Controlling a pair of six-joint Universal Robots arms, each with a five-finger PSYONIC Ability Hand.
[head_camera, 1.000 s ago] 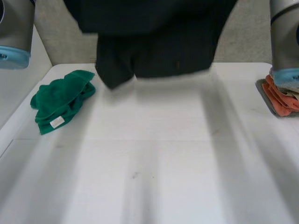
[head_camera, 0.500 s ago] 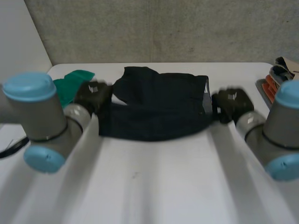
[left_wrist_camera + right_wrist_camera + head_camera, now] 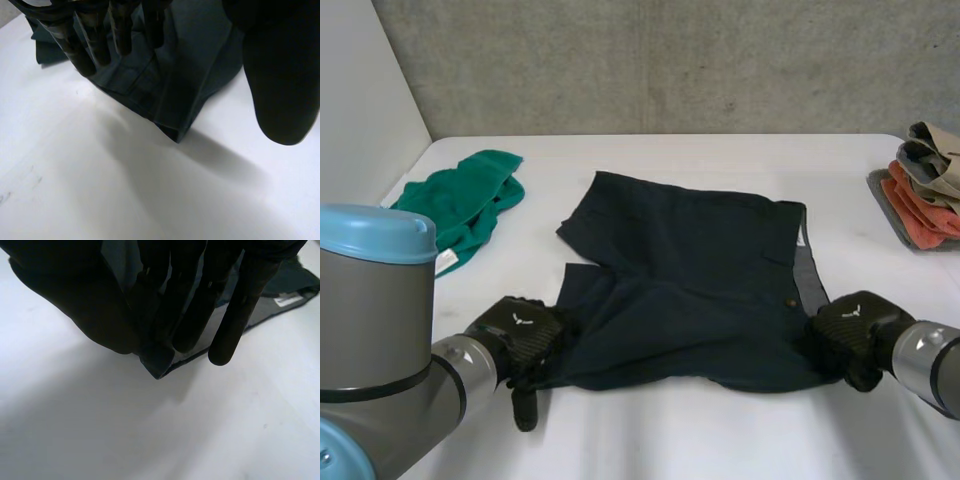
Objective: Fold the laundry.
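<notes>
The shorts [image 3: 690, 290] lie spread mid-table [image 3: 650, 440], so I should release low and slide out sideways without dragging the near hem (one leg is rumpled). My right hand [image 3: 850, 332] pinches their near right corner between thumb and fingers. My left hand [image 3: 517, 335] seems relaxed, with straight fingers [image 3: 120, 30] resting on the near left corner.

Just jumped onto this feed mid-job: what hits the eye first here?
The dark shorts lie spread out on the white table, the left hand resting open on one near corner and the right hand pinching the other. A crumpled green cloth lies far left, a stack of folded clothes at the right edge.
</notes>
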